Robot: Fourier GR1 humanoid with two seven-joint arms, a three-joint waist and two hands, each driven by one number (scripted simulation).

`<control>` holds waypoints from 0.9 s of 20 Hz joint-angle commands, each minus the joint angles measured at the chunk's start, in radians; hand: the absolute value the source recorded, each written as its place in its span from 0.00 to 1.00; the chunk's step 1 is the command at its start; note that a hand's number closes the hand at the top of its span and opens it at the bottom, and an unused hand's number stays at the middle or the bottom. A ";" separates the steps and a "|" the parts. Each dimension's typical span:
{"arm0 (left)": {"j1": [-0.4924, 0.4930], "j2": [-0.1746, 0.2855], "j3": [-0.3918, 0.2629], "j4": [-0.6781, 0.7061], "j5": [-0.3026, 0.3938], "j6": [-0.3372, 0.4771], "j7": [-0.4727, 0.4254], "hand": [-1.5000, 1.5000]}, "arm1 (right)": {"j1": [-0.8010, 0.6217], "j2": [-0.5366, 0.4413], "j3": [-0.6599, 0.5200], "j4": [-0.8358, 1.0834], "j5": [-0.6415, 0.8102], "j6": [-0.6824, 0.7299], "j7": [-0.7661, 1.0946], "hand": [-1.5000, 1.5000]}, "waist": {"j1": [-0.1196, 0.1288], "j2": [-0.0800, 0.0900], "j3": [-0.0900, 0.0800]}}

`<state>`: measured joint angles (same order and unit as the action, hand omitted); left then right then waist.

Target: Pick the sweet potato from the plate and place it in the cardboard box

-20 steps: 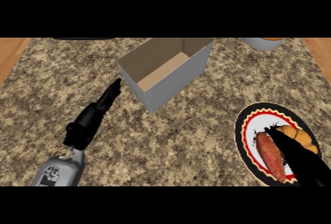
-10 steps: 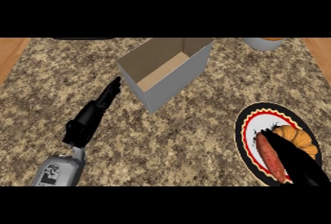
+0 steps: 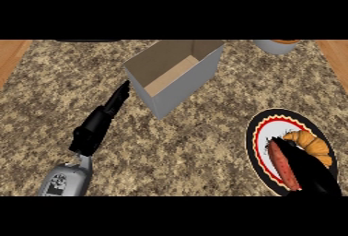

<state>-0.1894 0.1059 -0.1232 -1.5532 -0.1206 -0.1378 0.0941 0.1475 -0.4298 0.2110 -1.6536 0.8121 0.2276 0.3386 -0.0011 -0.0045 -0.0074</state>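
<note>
The sweet potato [image 3: 282, 166], long and reddish, lies on the round black, red and white plate [image 3: 259, 131] at the lower right of the counter. My right hand [image 3: 314, 171] comes in from the lower right and lies over the plate, right against the sweet potato's right side, its front end at the potato's far tip. The open cardboard box [image 3: 178, 76] stands at the upper middle with nothing showing inside it. My left hand [image 3: 101, 123] stretches flat across the counter with straight fingers, their tips close to the box's left wall.
A golden croissant [image 3: 311, 144] shares the plate, just right of the sweet potato's far end. A pale bowl [image 3: 275, 45] sits at the counter's far right edge. Wooden floor [image 3: 12, 55] shows beyond both side edges of the speckled counter.
My right hand has crept a little to the left, closer in over the sweet potato. The left hand has shifted slightly right; the box and plate have not moved.
</note>
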 commanded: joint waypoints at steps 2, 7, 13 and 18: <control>-0.026 0.013 0.047 0.048 0.017 -0.040 -0.026 0.50 | -0.023 0.014 -0.028 0.047 0.014 0.043 -0.044 1.00 | -0.001 0.005 0.007; -0.042 0.014 0.064 0.001 0.021 -0.038 0.014 0.50 | -0.003 0.040 0.014 0.071 0.109 -0.047 -0.083 1.00 | -0.002 0.004 0.007; 0.032 -0.016 -0.006 -0.011 -0.030 -0.024 -0.019 0.50 | -0.111 0.038 0.059 0.107 0.193 -0.127 -0.186 1.00 | 0.014 0.005 0.008; -0.011 -0.037 -0.041 0.027 -0.025 -0.050 -0.032 0.50 | -0.304 0.011 0.325 -0.035 0.216 -0.038 -0.486 1.00 | 0.112 0.017 0.008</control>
<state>-0.1861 0.0825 -0.1352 -1.5411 -0.1396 -0.1743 0.0687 -0.0352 -0.4257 0.3780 -1.6497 0.9921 0.1723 0.0194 0.0545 0.0020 -0.0065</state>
